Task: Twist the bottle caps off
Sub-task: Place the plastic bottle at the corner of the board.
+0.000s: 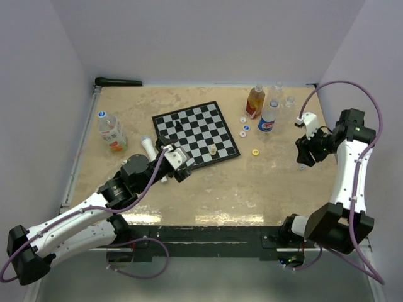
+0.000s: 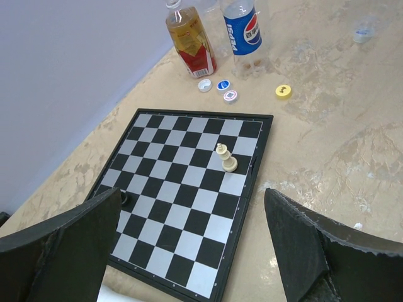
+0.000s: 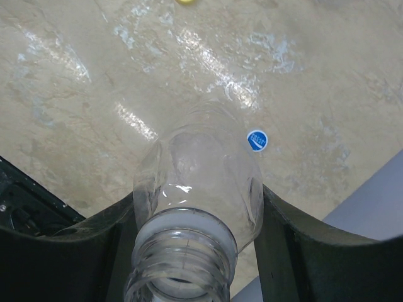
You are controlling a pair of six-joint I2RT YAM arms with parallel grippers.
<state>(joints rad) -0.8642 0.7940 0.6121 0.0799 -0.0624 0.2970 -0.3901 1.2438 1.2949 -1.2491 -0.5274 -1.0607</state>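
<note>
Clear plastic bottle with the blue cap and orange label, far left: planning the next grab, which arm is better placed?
Left. The left gripper is open, empty and nearer the orange-labelled bottle; the right gripper, across the table, is shut on an uncapped clear plastic bottle.

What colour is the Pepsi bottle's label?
The label is blue with white lettering, clearest in the left wrist view.

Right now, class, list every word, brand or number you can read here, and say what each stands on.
"PEPSI": on the blue label of the Pepsi bottle.
Too blurred to read: the red label of the amber bottle; the white print on the blue cap in the right wrist view; the dark mark on the yellow cap; the label of the far-left bottle.
</note>
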